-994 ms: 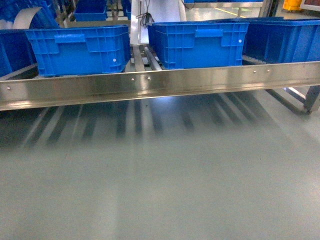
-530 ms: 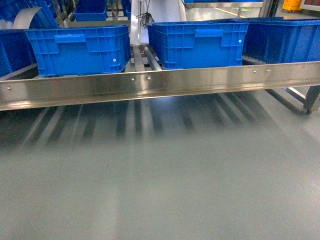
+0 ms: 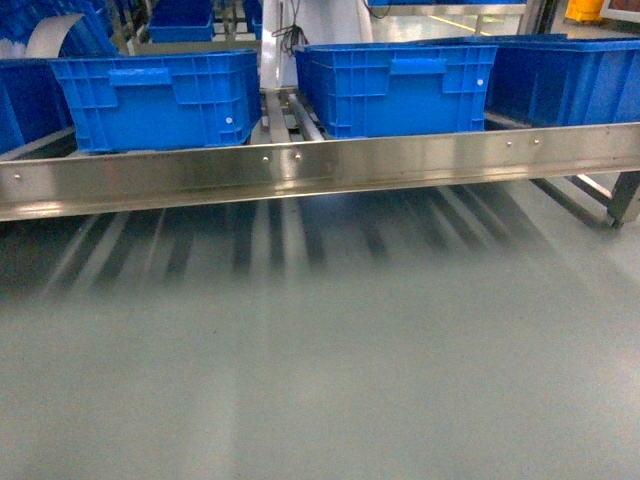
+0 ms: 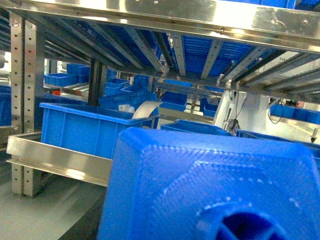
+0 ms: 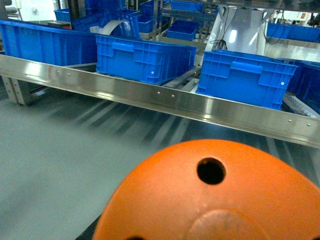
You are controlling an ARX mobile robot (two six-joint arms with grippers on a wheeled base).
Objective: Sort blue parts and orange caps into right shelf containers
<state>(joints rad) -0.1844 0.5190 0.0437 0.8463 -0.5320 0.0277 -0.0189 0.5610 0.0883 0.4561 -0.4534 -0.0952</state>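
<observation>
While we carry orange cap and blue part, crates wait beyond shelf front rail; fingers unseen, can't tell grip.

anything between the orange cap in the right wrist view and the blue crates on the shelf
Only the shelf's steel front rail crosses between the orange cap and the blue crates. It sits low against the crates' fronts, their rims rising above it. Otherwise nothing visible blocks the way.

shiny brushed steel rail on the shelf, ribbed glossy blue plastic crates behind it, smooth matt grey floor, orange plastic cap up close.
</observation>
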